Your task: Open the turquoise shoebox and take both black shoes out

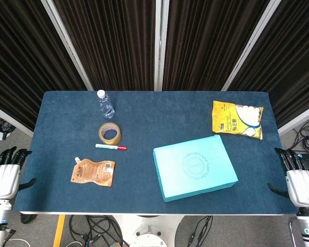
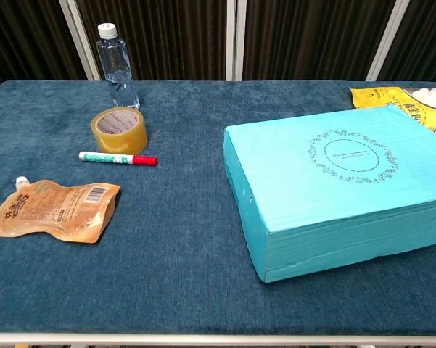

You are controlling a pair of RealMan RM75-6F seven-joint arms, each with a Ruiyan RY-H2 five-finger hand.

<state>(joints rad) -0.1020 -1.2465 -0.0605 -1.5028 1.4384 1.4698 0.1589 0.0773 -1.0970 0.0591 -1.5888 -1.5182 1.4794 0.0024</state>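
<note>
The turquoise shoebox (image 1: 194,166) lies closed on the blue table, right of centre near the front edge; its lid carries a round ornament. The chest view shows the shoebox (image 2: 341,192) from the front, lid down. No shoes are visible. My left hand (image 1: 5,175) hangs off the table's left edge, fingers apart and pointing away, holding nothing. My right hand (image 1: 300,180) hangs off the right edge in the same way, empty. Neither hand shows in the chest view.
A water bottle (image 1: 106,104) stands at the back left. In front of it lie a tape roll (image 1: 109,133), a red-capped marker (image 1: 111,147) and an orange spout pouch (image 1: 93,172). A yellow snack bag (image 1: 237,119) lies behind the box at the right.
</note>
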